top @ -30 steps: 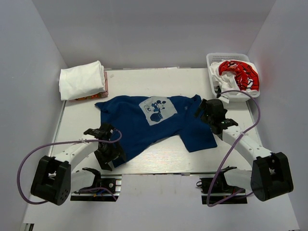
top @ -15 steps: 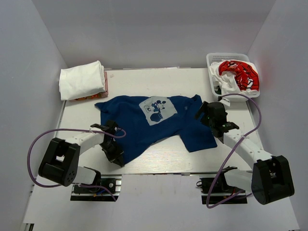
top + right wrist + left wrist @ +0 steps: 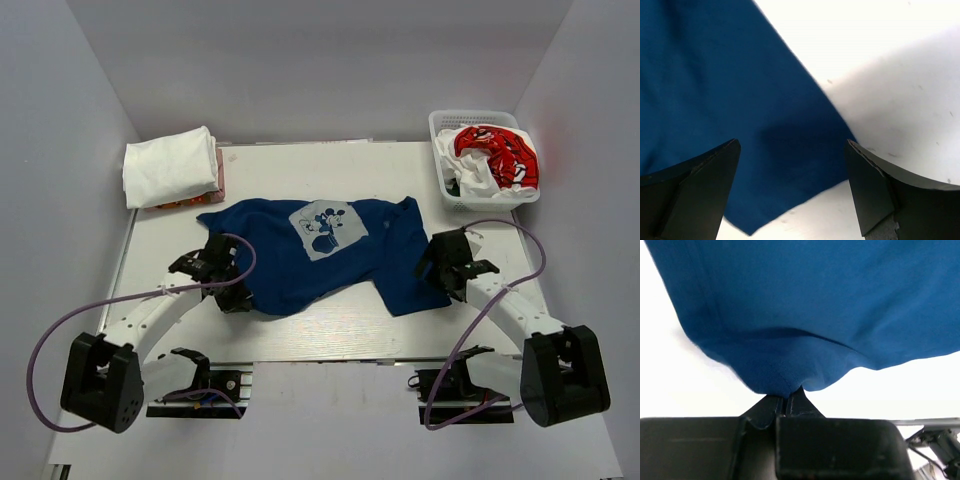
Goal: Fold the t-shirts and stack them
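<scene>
Left jaws' tips closed on navy t-shirt [image 3: 805, 305]

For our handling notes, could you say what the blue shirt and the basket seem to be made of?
The blue shirt looks like soft matte cloth, probably knit; it drapes and puckers where pinched. The basket appears to be rigid white plastic, judging by its slotted walls.

The left pincer [image 3: 786, 402] pinches a bunched edge of the navy t-shirt [image 3: 810, 305].
</scene>
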`<act>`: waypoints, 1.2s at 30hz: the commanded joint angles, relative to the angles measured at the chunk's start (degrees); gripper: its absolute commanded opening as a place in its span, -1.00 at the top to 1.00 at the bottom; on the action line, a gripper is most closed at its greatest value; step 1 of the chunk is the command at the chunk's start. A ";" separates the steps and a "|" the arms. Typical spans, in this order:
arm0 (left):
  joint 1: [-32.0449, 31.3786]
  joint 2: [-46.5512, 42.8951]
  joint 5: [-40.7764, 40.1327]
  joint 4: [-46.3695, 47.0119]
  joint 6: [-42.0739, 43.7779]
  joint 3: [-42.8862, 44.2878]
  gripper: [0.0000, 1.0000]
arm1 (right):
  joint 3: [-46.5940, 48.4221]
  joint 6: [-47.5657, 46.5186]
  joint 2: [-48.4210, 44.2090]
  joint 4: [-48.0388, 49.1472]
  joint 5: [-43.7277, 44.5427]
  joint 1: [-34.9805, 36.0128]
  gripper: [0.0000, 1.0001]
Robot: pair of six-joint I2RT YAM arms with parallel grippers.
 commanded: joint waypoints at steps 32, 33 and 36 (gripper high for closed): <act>0.94 -13.03 -25.01 3.13 5.70 39.56 1.00 | 34.77 -7.55 -9.28 6.73 -0.99 -1.59 1.00; 0.94 -13.91 -25.55 4.17 5.70 40.19 1.00 | 36.47 -8.34 -9.55 6.82 -0.99 -1.68 1.00; 0.94 -16.03 -25.55 5.59 8.07 45.09 1.00 | 44.73 -12.28 -12.79 9.35 -3.17 -1.77 1.00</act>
